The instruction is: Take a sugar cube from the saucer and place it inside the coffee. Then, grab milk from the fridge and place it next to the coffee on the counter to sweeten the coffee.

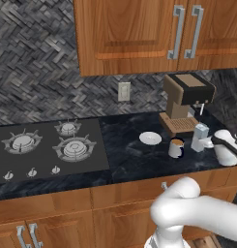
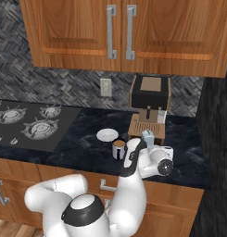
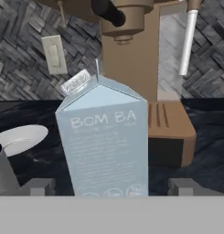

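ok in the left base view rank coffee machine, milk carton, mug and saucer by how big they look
1. coffee machine, clearly largest.
2. milk carton and mug: look about alike; the carton is a bit taller, the mug a bit wider.
3. saucer: wide but flat, so hard to rank against those two.

Lighting is even and moderately bright, with no evident single source. Shadows are faint: a soft dark patch lies under the upper cabinets (image 1: 154, 34) on the backsplash. No glare. Rendering is coarse; print on the milk (image 3: 104, 141) is soft and partly illegible.
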Controlling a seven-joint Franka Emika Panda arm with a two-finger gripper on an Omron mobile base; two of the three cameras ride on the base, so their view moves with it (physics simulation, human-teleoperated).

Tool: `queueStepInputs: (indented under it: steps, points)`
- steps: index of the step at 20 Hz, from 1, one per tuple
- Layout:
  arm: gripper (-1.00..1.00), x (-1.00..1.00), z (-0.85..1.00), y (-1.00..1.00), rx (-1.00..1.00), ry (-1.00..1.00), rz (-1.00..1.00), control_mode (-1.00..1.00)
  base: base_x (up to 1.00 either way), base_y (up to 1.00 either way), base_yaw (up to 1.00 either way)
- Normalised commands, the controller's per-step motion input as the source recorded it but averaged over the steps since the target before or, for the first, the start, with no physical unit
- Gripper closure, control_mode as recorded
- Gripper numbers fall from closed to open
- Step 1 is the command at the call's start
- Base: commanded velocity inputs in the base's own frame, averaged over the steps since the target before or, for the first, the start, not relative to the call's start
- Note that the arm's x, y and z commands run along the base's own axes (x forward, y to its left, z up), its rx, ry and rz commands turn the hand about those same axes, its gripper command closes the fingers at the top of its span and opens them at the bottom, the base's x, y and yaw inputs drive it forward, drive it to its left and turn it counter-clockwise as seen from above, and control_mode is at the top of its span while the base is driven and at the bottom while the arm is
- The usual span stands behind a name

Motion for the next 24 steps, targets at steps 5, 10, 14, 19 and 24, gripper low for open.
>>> queueStepInputs:
  steps: [5, 10, 14, 19, 24]
  points:
    - [-1.00, -0.56, 0.00, 0.00, -0.04, -0.04, 0.00, -1.00, 0.00, 0.00, 0.00]
    - [-1.00, -0.73, 0.26, 0.07, -0.07, -0.15, 0.00, -1.00, 0.00, 0.00, 0.00]
    - [-1.00, -0.89, 0.90, 0.52, -0.21, -0.51, 0.00, -1.00, 0.00, 0.00, 0.00]
    - [-1.00, -0.53, 1.00, 0.94, -0.34, -0.64, 0.00, -1.00, 0.00, 0.00, 0.00]
    - [-1.00, -0.25, 1.00, 1.00, -0.43, -0.58, 0.01, -1.00, 0.00, 0.00, 0.00]
